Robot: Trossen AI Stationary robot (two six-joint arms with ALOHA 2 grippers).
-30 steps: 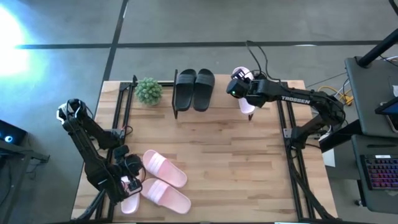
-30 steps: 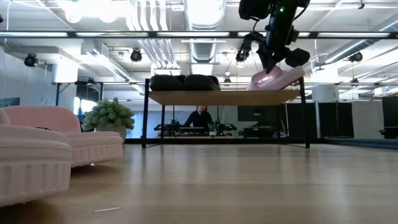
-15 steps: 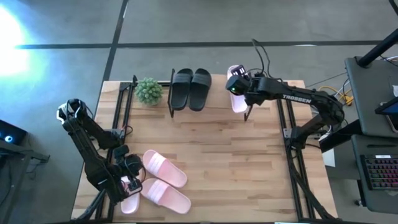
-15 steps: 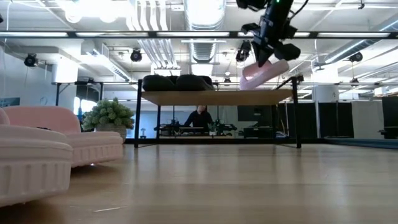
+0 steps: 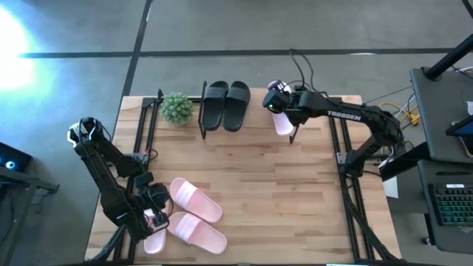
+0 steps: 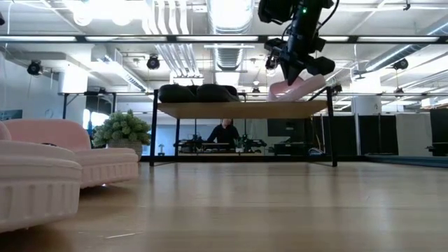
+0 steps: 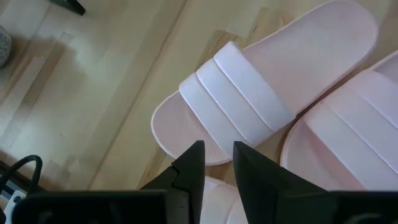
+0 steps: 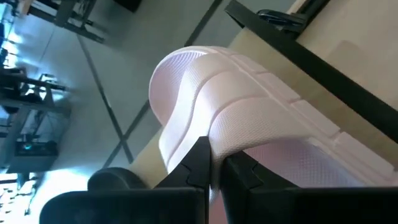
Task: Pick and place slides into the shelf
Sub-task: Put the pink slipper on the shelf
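My right gripper [image 5: 284,111] is above the right end of the shelf [image 6: 241,109], shut on a pale pink slide [image 5: 284,124], which also shows tilted over the plank top in the low view [image 6: 299,87]. Two black slides [image 5: 226,105] lie side by side with their soles on the shelf's left half. Three more pink slides [image 5: 196,199] lie on the table near its near left corner. My left gripper [image 5: 151,216] waits over them, its fingers [image 7: 189,171] a narrow gap apart, touching nothing I can see. My right gripper pinches the pink slide's ribbed strap [image 8: 227,140] at its edge between the two fingers, coming from above and pointing down. The slide hangs tilted, its right end higher. I cannot tell whether its lower end [image 6: 274,92] touches the shelf top.
A small potted plant [image 5: 177,107] stands on the table left of the shelf. Black frame rails [image 5: 145,122] run along the table's left and right sides. The middle of the butcher-block table [image 5: 259,185] is bare wood. A person sits far behind the shelf [image 6: 224,133].
My right gripper has carried the pink slide toward the table's left and far edge, lifting it off the shelf top and lowering it again. The shelf and the black slides on it have slid a little toward the table's left.
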